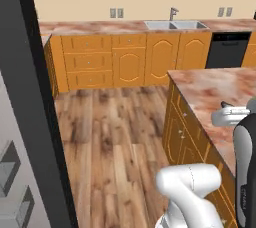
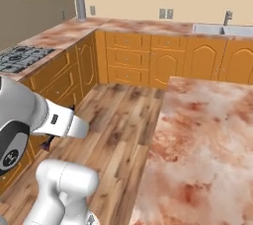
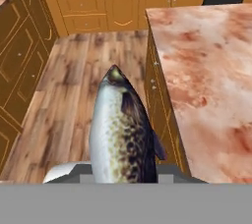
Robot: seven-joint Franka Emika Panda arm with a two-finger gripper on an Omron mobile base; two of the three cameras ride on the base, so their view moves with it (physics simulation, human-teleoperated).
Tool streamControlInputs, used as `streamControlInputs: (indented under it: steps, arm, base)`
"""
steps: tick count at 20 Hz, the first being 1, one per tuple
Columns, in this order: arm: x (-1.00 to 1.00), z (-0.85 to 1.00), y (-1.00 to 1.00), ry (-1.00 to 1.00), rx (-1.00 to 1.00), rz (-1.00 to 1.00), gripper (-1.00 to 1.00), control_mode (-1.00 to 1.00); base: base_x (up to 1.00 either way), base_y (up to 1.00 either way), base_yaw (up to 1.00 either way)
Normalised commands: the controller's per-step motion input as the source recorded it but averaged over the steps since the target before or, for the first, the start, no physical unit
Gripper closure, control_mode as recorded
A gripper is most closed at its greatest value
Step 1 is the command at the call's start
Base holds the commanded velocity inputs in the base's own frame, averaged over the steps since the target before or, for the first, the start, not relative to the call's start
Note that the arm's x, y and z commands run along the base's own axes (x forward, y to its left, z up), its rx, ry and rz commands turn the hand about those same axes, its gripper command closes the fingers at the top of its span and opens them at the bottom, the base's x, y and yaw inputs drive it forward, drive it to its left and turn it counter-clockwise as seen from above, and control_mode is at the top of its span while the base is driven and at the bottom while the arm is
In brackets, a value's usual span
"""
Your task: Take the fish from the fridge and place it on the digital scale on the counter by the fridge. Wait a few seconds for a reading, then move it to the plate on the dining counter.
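In the hand view, a wooden plank floor (image 3: 64,95) with orange wooden cabinets (image 3: 19,70) fills the nine o'clock side, and at centre a small flat fish (image 3: 120,129) with a pale grey belly and dark speckled back juts toward twelve o'clock from the bottom edge, apparently clamped in the gripper, whose fingertips show on either side of it. The large reddish-brown marbled stone dining counter (image 3: 206,70) spreads from one to four o'clock, its near edge just beside the fish. The red-and-black rimmed plate cannot be seen here, so I judge the best approach is to keep the grip firm, carry the fish level and high over the counter's edge, and lower only once the plate is found.
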Motion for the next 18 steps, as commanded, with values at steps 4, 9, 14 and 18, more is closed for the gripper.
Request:
streamControlInputs:
  steps: [4,9,14,18]
  arm:
    - [0.00,0.00,0.00,0.00,0.00,0.00,1.00,1.00]
    - [0.00,0.00,0.00,0.00,0.00,0.00,1.00,1.00]
    - [0.00,0.00,0.00,0.00,0.00,0.00,1.00,1.00]
    - [0.00,0.00,0.00,0.00,0.00,0.00,1.00,1.00]
  base:
    - [1.00,0.00,0.00]
    - [1.00,0.00,0.00]
    - [1.00,0.16,0.00]
    - [1.00,0.47,0.12]
